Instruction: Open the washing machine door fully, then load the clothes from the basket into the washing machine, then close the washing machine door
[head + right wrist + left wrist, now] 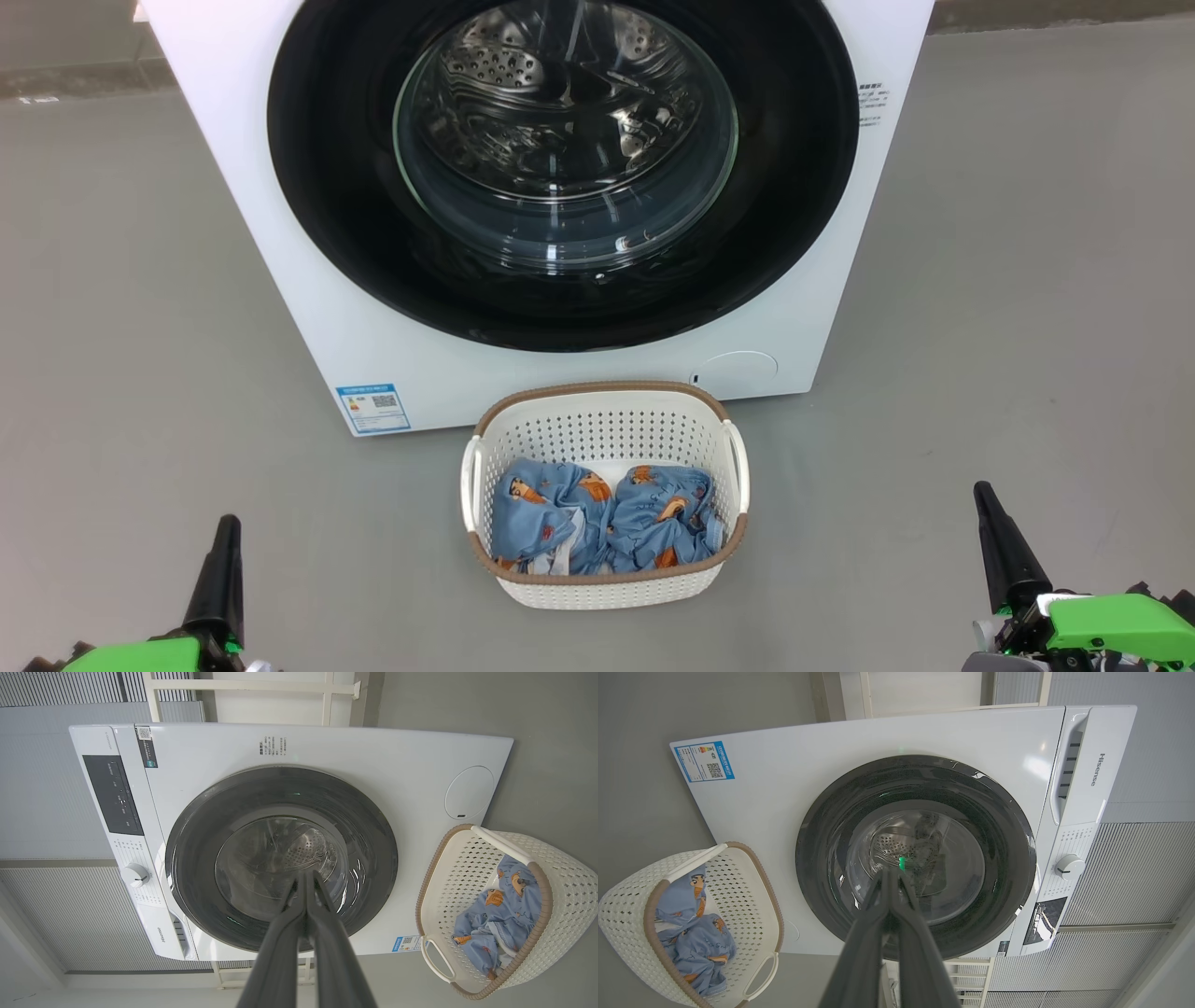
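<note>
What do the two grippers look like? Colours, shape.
Both alike: left gripper and right gripper each have two long, tapered dark fingers on a bright green body. Black and silver hardware sits at the right one's base.

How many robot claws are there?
2. The left gripper is at the head view's lower left, the right gripper at its lower right, both shut, one on each side of the basket.
</note>
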Robot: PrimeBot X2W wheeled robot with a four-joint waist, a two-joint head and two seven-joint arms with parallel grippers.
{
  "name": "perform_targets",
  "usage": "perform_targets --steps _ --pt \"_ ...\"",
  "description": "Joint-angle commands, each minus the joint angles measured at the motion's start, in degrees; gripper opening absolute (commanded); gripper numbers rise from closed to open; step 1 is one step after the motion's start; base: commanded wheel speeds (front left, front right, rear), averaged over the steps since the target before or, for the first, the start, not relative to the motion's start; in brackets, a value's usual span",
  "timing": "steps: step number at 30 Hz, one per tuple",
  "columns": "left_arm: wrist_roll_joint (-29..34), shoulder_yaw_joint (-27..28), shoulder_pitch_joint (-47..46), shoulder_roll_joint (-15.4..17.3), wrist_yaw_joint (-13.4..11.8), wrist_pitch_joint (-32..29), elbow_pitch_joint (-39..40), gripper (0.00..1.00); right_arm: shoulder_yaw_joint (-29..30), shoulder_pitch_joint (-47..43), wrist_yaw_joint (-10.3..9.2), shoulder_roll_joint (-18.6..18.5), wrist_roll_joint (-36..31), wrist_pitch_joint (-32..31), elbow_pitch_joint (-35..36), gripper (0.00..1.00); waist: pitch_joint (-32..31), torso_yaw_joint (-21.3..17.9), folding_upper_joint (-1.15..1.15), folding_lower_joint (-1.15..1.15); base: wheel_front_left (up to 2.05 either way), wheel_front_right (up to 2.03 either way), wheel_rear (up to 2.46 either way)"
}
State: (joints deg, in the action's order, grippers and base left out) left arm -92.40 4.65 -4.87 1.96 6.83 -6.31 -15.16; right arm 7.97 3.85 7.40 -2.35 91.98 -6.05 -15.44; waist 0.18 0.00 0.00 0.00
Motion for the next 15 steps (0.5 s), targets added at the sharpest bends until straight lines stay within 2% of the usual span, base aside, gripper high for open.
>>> perform_targets --steps 1,2,3,9,13,15 --pt "0.2 1.9 -1.3 0.9 0.7 -0.2 1.1 0.0 -1.5 2.3 0.09 -0.5 0.2 -0.4 1.4 0.0 0.0 0.0 0.0 0.0 0.0 0.0 0.0" --pt "0.2 1.9 -1.3 0.9 0.7 -0.2 1.1 0.0 -1.5 2.3 0.09 -0.5 0.2 -0.4 1.4 0.0 0.0 0.0 0.0 0.0 0.0 0.0 0.0" --pt "0.0 0.0 0.0 0.0 0.0 0.0 0.0 1.0 0.0 0.0 0.0 0.0 0.0 0.0 0.0 1.0 0.0 0.0 0.0 0.0 0.0 0.0 0.0" --pt "0.1 -0.6 0.6 -0.7 0.0 0.4 -1.6 1.0 0.0 -1.0 0.0 0.4 -0.1 0.3 -1.6 1.0 0.0 0.0 0.0 0.02 0.0 0.0 0.0" --pt "0.3 -1.2 0.4 -0.6 0.0 1.0 -1.3 1.0 0.0 -1.1 0.01 0.3 -0.3 0.6 -1.1 1.0 -0.1 0.0 0.0 0.13 0.0 0.0 0.0" --pt "0.4 -1.5 0.4 -0.6 0.0 1.2 -1.1 1.0 0.0 -1.2 0.01 0.3 -0.4 0.8 -0.8 1.0 -0.1 0.0 0.0 0.07 0.0 0.0 0.0"
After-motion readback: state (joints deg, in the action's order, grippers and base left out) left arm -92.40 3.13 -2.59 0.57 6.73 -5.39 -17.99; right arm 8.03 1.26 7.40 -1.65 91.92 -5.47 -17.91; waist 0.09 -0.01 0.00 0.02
